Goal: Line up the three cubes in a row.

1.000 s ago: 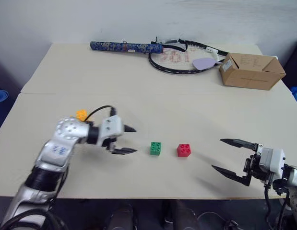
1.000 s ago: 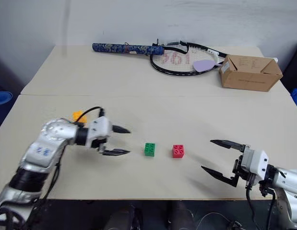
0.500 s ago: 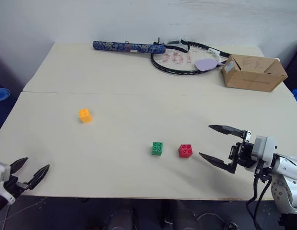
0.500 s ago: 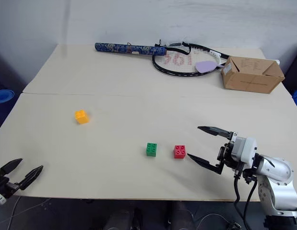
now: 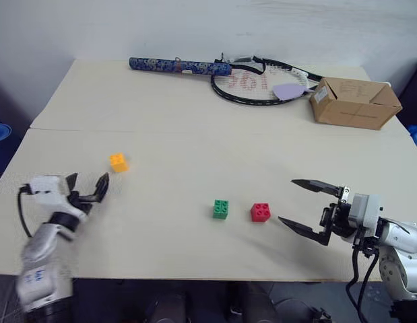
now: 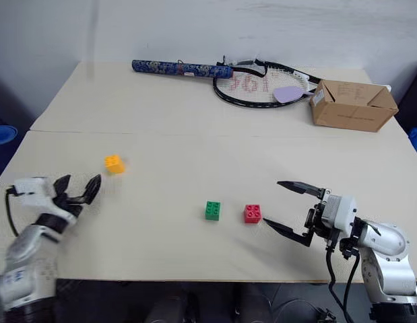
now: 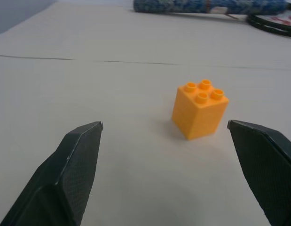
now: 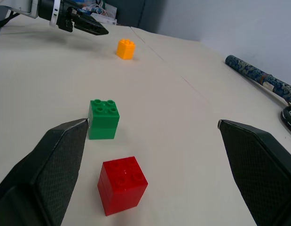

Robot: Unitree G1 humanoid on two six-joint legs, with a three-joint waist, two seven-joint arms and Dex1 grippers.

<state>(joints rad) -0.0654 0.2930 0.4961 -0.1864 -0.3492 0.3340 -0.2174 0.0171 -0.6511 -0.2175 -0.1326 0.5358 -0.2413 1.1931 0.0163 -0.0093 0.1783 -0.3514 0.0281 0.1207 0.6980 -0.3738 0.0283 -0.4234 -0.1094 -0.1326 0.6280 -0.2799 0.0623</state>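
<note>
**Both grippers wide, cubes loose on tabletop**

The left gripper [image 5: 87,187] stands wide and empty, near the orange-yellow cube [image 5: 118,162]. The right gripper [image 5: 304,204] is also wide and empty, just beside the red cube [image 5: 260,212]. The green cube [image 5: 220,208] sits near the red one, apart, on the tabletop [image 5: 195,121].

head cameras look down over the table [image 5: 195,128]; each wrist camera looks low along the tabletop, both showing the orange-yellow cube [image 7: 200,109] close or far.

Three cubes [image 5: 220,208], one racket [image 5: 262,79], one box [image 5: 354,99]
</note>
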